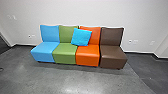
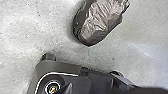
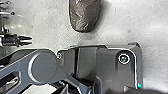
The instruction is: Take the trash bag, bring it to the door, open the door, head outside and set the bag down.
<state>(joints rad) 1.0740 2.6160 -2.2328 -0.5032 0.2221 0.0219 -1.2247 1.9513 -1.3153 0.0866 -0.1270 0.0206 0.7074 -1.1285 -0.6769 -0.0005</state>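
An office building's lounge or waiting area is suggested. Four armless seats are set in a tight row along a plain white wall (image 1: 87,12): blue (image 1: 43,49), green (image 1: 64,51), orange (image 1: 87,53) and brown (image 1: 113,51), all smooth and leather-like. A bright blue pillow (image 1: 82,37) is propped across the neighbouring edges of the green and orange backs. The floor (image 1: 62,78) is hard, grey and faintly shiny, like polished concrete, and is met at its far edge by a dark baseboard (image 1: 142,54). Beyond the row's brown end, darker flooring (image 1: 156,68) is seen. Pale outlets (image 1: 132,42) are fitted low in the wall.
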